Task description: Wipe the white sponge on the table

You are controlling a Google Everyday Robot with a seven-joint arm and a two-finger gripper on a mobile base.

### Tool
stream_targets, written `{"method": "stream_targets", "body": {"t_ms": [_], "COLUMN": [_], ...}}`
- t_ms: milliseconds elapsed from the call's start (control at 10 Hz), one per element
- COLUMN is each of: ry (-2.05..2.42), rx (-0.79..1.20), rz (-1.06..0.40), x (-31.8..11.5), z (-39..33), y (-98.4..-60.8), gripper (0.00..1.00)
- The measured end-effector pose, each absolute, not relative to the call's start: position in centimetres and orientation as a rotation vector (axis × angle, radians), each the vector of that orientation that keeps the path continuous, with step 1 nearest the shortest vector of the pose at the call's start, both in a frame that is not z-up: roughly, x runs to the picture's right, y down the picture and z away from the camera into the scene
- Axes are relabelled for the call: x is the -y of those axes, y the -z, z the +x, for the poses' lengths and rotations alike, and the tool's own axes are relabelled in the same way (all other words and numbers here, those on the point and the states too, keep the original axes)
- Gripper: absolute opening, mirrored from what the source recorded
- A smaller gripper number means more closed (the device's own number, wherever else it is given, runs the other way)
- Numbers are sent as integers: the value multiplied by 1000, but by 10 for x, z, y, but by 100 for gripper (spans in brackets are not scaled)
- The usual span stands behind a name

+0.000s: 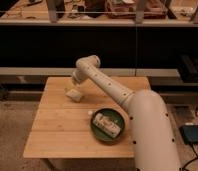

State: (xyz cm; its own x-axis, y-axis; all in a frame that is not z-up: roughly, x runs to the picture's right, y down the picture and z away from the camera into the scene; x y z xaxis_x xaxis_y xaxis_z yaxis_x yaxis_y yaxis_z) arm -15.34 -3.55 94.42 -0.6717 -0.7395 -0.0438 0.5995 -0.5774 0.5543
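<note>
Here, in the only camera view, the worktop [57,135] is a square one of pale wooden planks, standing on a speckled floor; behind it runs a dark wall with a grey rail along it, and a cluttered shelf is above that.

The sponge [73,94] lies flat on the worktop, in the far half and a little left of the middle; it is a small off-white block, well apart from the plate [120,115].

The arm [149,125] comes in from the lower right as a thick white tube; it goes up over the right side of the worktop, bends at a round joint near the far edge, and then turns down toward the sponge.

The claw [75,83] is at the end of this arm, directly over the sponge; I cannot tell how near it is to its top or if it touches the sponge, and I cannot tell if the claw is open or closed.

The plate is green and round, on the near right part of the worktop, just left of the arm; a longer white packet [107,123] lies on it; a small white object [91,114] sits at its left rim, and what it is I cannot tell.

A dark box [192,134] is on the floor to the right.
</note>
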Motion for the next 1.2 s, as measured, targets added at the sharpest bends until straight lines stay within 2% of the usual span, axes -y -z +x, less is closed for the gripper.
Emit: {"method": "stream_targets", "body": {"t_ms": [400,1200], "ry": [2266,2285], "rx": [707,694], "rz": [283,247], "x": [4,-16], "z": [-157,-168], "y": [-944,-971], "gripper": [80,80]}}
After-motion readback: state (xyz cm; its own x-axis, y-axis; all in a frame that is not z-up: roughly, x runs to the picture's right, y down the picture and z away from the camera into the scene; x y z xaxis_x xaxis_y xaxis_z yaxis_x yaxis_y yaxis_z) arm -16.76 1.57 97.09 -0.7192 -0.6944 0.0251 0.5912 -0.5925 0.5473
